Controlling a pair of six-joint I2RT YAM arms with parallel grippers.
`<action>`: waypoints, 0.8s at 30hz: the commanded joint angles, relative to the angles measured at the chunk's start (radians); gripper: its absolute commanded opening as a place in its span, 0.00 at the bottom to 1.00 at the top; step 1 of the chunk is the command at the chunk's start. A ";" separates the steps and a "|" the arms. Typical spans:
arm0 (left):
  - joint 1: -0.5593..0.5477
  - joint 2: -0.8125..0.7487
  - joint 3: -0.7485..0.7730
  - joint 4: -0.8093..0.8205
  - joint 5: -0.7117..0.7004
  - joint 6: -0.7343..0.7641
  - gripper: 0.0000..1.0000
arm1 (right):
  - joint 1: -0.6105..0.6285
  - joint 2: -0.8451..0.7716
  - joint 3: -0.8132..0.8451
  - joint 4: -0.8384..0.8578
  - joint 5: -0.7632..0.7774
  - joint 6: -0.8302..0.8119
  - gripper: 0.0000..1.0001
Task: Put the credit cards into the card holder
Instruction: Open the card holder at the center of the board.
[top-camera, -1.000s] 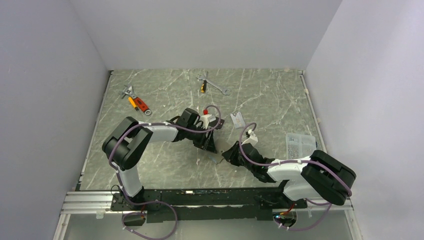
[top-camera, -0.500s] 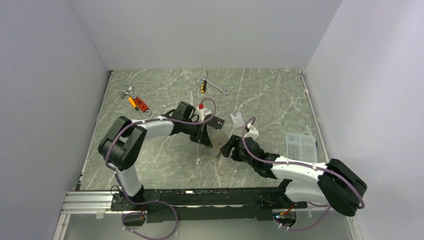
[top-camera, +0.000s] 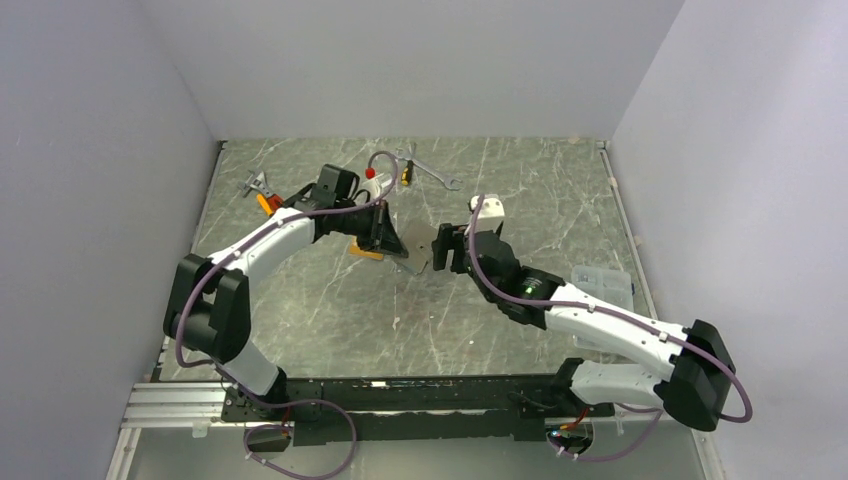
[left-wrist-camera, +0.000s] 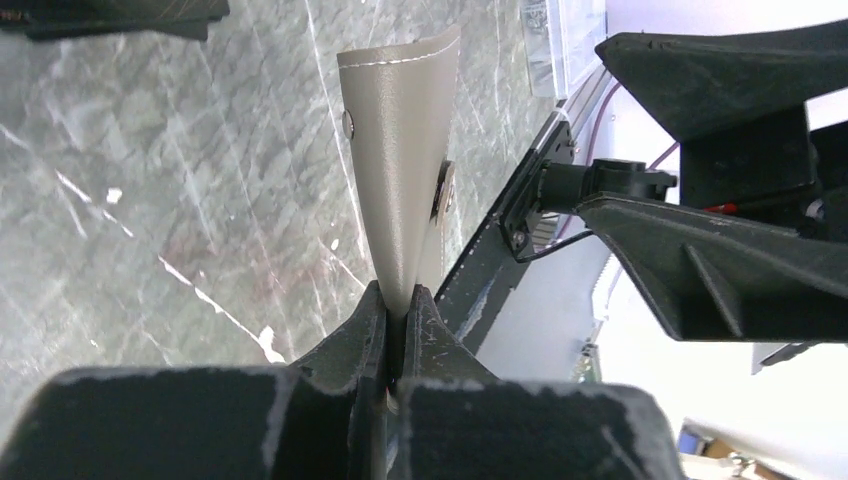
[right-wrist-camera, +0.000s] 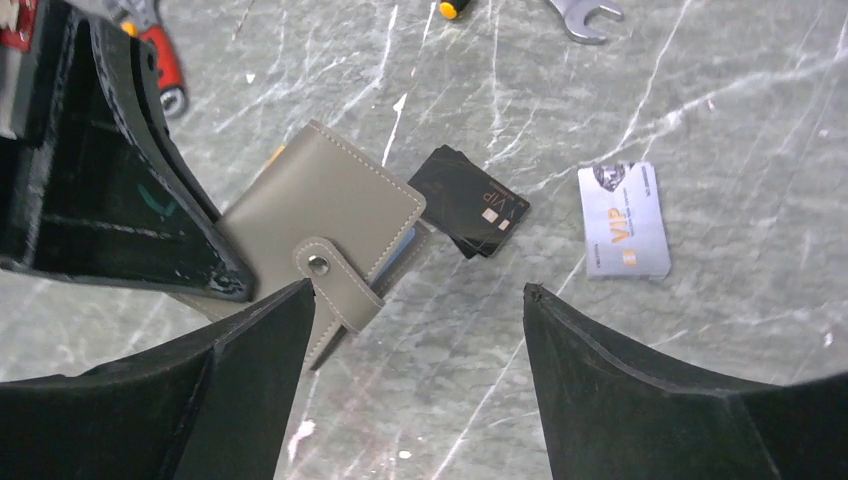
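The taupe card holder is folded shut and pinched at one edge by my shut left gripper. In the top view the left gripper holds the holder well above the middle of the table. My right gripper stands open just right of it, nothing between its fingers, the holder below and to the left. A black card lies beside the holder's snap strap, a silver-grey card further right. An orange card lies under the left wrist.
A clear plastic box sits at the right edge. A wrench and a small screwdriver lie at the back. A red-handled tool lies at the back left.
My left gripper has shut on the card holder and carried it toward the back left. My right gripper has opened, let the holder go and followed toward the back.
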 joint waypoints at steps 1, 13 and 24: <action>0.023 -0.078 -0.003 -0.051 0.031 -0.066 0.00 | 0.041 0.033 0.062 0.049 0.028 -0.183 0.77; 0.035 -0.127 -0.066 0.006 0.034 -0.136 0.00 | 0.160 0.193 0.166 0.126 0.029 -0.236 0.79; 0.062 -0.177 -0.108 0.054 0.072 -0.170 0.00 | 0.160 0.306 0.227 0.013 0.088 -0.172 0.57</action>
